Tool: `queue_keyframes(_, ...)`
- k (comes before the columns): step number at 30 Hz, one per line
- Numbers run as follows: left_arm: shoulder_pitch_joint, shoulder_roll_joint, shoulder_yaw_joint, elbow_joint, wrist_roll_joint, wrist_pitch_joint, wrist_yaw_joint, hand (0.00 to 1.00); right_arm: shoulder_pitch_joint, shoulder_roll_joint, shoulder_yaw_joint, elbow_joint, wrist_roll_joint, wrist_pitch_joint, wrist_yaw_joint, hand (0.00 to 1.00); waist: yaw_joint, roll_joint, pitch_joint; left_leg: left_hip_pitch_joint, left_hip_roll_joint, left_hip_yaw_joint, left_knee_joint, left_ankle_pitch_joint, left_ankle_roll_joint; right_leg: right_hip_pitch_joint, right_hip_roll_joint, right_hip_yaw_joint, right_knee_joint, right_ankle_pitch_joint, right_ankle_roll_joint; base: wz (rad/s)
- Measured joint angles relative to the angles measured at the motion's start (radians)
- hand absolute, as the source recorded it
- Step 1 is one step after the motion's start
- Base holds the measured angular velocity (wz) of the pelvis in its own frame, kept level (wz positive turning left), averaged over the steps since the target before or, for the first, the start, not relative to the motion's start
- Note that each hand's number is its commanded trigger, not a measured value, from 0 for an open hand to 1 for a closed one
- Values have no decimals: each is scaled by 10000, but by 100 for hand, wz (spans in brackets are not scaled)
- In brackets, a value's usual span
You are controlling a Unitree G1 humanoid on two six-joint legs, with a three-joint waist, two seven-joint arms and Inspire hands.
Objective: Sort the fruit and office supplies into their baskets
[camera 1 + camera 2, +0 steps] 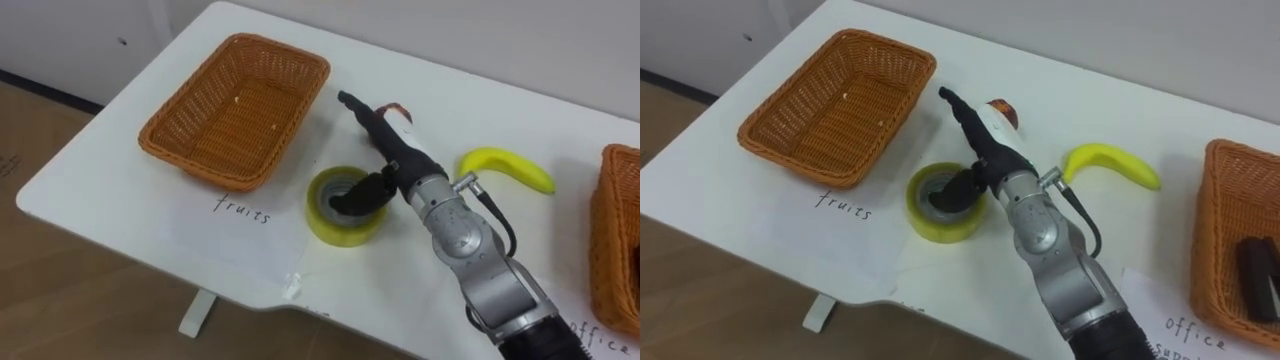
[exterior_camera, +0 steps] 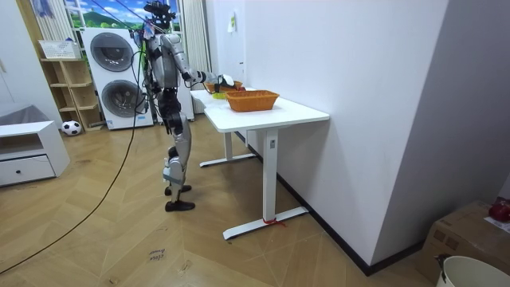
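Note:
A yellow tape roll (image 1: 343,231) lies flat on the white table (image 1: 120,200), in front of the fruits basket (image 1: 170,148), whose inside holds no fruit or supplies. My right hand (image 1: 388,152) reaches over the roll from the lower right. Its fingers stretch straight towards the far side and its thumb dips into the roll's hole. A small red thing (image 1: 402,107) peeks out just behind the fingers. A banana (image 1: 507,168) lies to the right of the hand. The office basket (image 1: 1212,235) at the right edge holds a dark oblong thing (image 1: 1260,275).
Handwritten paper labels lie before each basket, one (image 1: 243,208) near the table's front edge. In the room view the robot (image 2: 169,88) stands at the table's long front side, with washing machines (image 2: 119,76) behind it and wooden floor around.

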Motion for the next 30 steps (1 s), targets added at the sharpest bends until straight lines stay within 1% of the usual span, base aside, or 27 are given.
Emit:
queue_keyframes(13,-30,-62,-2,-2,15,11,218,0,16,1,1,7,-209,0,34,0,18,27,-28,36,5,-7,7,0,0,-19,4,20,-1,0,0,0)
queue_keyframes(19,-75,-56,-2,-4,-1,23,194,0,14,-11,-1,17,-331,1,392,0,11,10,-40,36,11,-6,-1,1,0,-30,6,41,-1,0,0,0)
queue_keyframes(22,-73,-6,-1,-2,6,59,161,0,14,-15,0,16,-339,82,474,0,12,-53,-83,5,7,-33,-1,2,-1,-28,10,46,-2,0,0,1)
queue_keyframes(24,-73,76,1,-3,16,150,146,0,15,-32,0,17,-340,201,673,0,0,-155,-151,-12,11,-34,13,2,-1,-29,11,51,-5,0,0,0)
queue_keyframes(25,-75,92,4,-2,25,159,147,0,15,-38,0,18,-333,210,722,0,5,-178,-159,-17,10,-43,22,2,-1,-26,8,38,-5,0,0,0)
queue_keyframes(28,-81,140,2,0,30,159,150,0,14,-118,2,17,-303,210,924,0,14,-251,-146,-25,12,-36,47,6,5,-16,-17,36,-5,0,0,0)
queue_keyframes(30,-86,199,1,2,30,159,149,0,14,-156,4,18,-305,211,1051,0,11,-295,-111,-39,8,-49,57,9,11,-9,-30,36,-4,0,0,0)
